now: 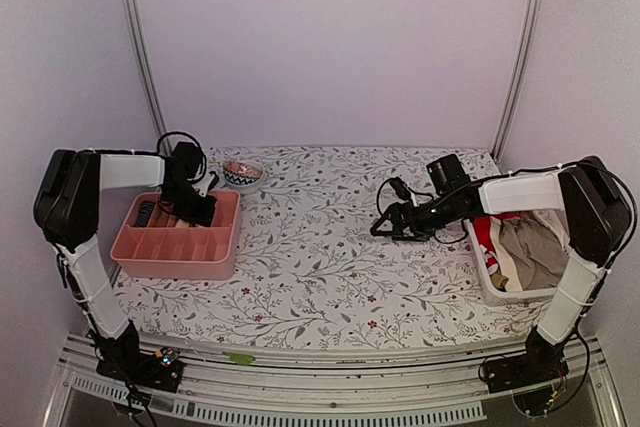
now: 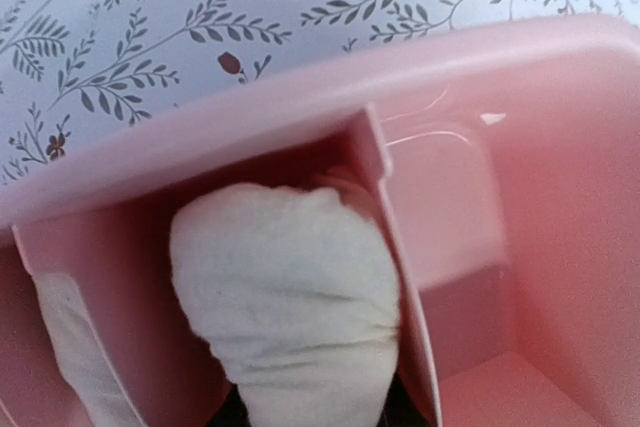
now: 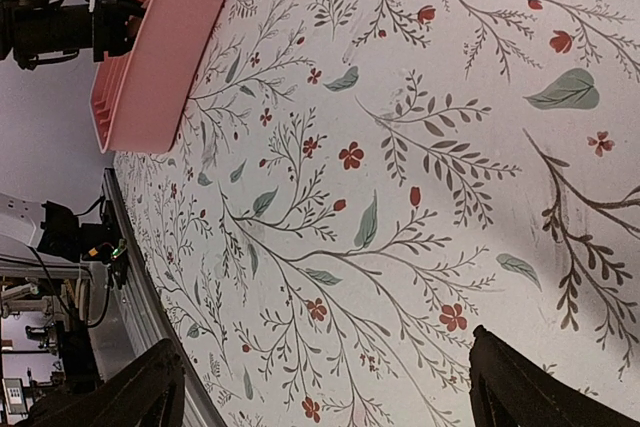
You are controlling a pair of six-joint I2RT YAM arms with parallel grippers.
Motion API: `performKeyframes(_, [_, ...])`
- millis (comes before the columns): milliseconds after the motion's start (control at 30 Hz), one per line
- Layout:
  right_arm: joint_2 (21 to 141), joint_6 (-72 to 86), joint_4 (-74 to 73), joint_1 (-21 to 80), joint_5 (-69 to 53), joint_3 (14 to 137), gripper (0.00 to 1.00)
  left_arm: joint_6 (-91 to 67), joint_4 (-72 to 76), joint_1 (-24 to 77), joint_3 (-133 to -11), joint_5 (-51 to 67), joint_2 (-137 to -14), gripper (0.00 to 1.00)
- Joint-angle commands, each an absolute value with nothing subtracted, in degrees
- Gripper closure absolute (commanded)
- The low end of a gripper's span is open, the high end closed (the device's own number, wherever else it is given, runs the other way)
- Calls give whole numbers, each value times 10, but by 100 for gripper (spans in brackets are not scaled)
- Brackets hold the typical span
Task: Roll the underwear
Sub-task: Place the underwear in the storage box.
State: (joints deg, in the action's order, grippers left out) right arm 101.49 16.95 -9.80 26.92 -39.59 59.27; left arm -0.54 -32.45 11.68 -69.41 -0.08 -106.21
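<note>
Left claw (image 1: 200,205) is down in the far side of the pink tray (image 1: 175,265). Jaws are nearly closed, pinching a cream underwear roll (image 2: 290,297) at its base. Dark finger edges barely show on either side of it at the bottom of the wrist view.

The roll stands in one compartment, up against the tray's outer wall, with a divider (image 2: 400,277) touching its right side. In the compartment to its left, past another divider, lies a second cream piece (image 2: 70,347), only partly seen.

Right claw (image 3: 325,342) hangs low over the floral table (image 1: 330,277), mid-table and well apart from the tray. Jaws are spread wide, gripping nothing.

A white basket (image 1: 490,282) at the right edge, under the right arm, holds a heap (image 1: 535,252) of beige and red cloth. A small bowl (image 1: 243,175) sits near the tray's far corner.
</note>
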Motion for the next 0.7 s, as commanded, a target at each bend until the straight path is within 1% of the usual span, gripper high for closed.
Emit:
performKeyframes(0, [1000,169,-92,265,-396,598,1,-2,-324,94,-682,135,-1098,100])
performKeyframes(167, [999,168,-101,265,-395,602,1,-1,-341,76,-698,140,-1121,100])
performKeyframes(200, [998,167,-103,265,-393,603,1,-2,-341,76,-700,132,-1116,96])
performKeyframes(233, [997,167,-105,265,-392,603,1,-5,-342,76,-702,126,-1103,89])
performKeyframes(267, [996,166,-105,265,-391,604,1,-7,-348,76,-705,126,-1095,84])
performKeyframes(300, [996,165,-106,265,-390,604,1,-9,-358,76,-711,129,-1091,80])
performKeyframes(400, [997,165,-105,265,-390,607,1,-13,-386,76,-723,121,-1082,75])
performKeyframes(500, [997,166,-102,265,-389,609,1,-13,-401,76,-723,102,-1064,67])
performKeyframes(633, [995,170,-96,265,-388,608,1,-10,-418,75,-723,96,-1041,64])
performKeyframes(667, [995,171,-94,265,-389,609,1,-10,-420,75,-724,94,-1037,62])
